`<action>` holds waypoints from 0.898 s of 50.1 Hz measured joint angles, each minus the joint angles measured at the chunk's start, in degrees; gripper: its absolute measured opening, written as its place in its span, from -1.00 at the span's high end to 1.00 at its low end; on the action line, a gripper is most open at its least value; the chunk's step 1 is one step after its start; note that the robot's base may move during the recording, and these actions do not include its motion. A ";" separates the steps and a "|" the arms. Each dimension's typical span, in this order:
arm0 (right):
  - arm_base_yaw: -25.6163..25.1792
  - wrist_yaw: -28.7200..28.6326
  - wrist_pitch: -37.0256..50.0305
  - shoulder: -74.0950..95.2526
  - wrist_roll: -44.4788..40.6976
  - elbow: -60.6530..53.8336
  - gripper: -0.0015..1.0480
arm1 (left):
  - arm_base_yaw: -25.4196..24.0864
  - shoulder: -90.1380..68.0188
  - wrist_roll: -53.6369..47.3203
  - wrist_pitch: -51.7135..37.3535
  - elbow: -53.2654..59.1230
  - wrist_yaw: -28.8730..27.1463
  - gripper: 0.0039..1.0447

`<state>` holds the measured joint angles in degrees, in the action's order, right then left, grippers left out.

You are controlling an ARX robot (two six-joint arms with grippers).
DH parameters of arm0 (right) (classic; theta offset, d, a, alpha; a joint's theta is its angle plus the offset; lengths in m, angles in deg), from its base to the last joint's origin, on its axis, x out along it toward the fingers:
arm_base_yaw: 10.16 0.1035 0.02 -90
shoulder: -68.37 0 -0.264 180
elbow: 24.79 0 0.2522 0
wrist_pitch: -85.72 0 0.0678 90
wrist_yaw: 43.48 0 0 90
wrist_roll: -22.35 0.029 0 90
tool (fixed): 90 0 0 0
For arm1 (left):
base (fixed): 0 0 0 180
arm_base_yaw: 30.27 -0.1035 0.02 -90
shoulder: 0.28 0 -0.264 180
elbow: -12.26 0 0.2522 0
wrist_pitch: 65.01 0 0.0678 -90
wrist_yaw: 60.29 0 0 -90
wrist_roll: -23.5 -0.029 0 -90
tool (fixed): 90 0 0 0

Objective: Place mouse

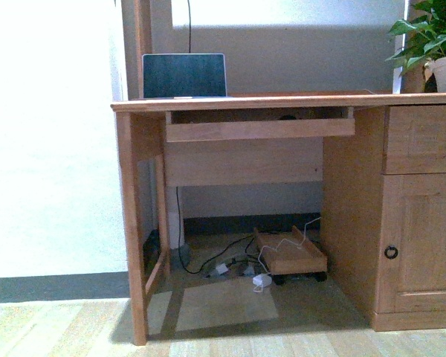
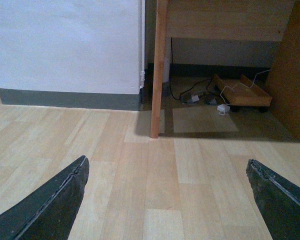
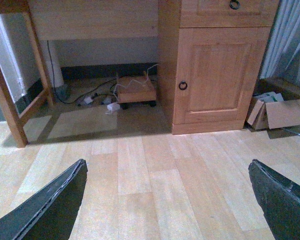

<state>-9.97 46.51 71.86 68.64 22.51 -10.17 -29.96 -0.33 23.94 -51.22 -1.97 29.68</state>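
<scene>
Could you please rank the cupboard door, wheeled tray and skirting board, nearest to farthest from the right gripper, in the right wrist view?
1. Cupboard door, straight ahead, closest.
2. Wheeled tray, under the desk.
3. Skirting board, along the back wall.

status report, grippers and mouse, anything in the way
Left gripper open, empty. Right gripper open, empty. Mouse partly in view on the keyboard tray. Desk ahead, laptop on top, keyboard tray beneath the top.
</scene>
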 joint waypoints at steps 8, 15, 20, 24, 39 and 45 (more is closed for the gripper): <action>0.00 0.00 0.00 0.00 0.00 0.00 -0.86 | 0.00 0.02 0.00 0.00 0.00 0.00 -0.86; 0.00 0.00 0.00 0.00 0.00 0.00 -0.86 | 0.00 0.00 0.00 0.00 0.00 0.00 -0.86; 0.00 0.00 0.00 0.00 0.00 0.00 -0.86 | 0.00 0.00 0.00 0.00 0.00 0.00 -0.86; 0.00 0.00 0.00 0.00 0.00 0.00 -0.86 | 0.00 0.00 0.00 0.00 0.00 0.02 -0.86; 0.00 0.00 0.00 0.00 0.00 0.00 -0.86 | 0.00 0.00 0.00 0.00 0.00 0.00 -0.86; 0.00 -0.02 0.00 0.00 0.00 0.00 -0.86 | 0.00 0.00 0.00 0.00 0.00 0.02 -0.86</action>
<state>-9.97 46.49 71.86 68.64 22.51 -10.17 -29.96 -0.33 23.94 -51.22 -1.97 29.70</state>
